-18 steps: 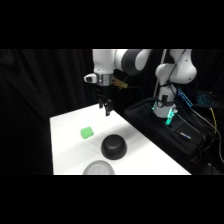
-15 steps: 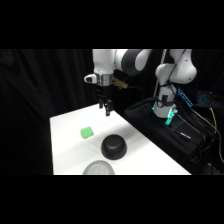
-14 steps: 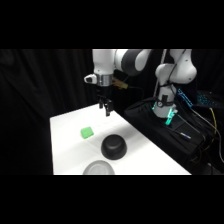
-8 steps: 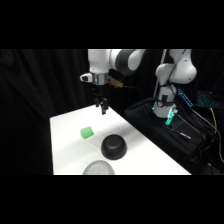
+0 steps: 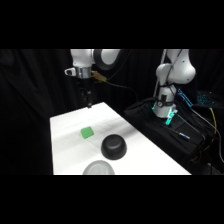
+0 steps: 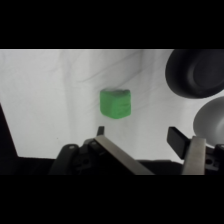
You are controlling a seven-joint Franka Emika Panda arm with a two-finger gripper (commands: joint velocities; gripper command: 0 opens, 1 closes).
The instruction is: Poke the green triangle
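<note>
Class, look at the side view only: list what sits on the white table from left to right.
green triangle → grey dish → black bowl, though the dish and bowl overlap a little in that direction.

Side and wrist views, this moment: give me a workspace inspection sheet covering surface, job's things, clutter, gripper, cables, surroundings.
Surface: white table, bare apart from three items.
Job's things: green triangle lies flat, untouched, apart from the other items.
Clutter: black bowl upside down beside it; grey dish at the near edge.
Gripper: gripper hangs above the table's far edge, fingers apart in the wrist view, holding nothing.
Cables: cable trails from the wrist; more wires at right.
Surroundings: black curtain; black case beside the arm's base.
</note>
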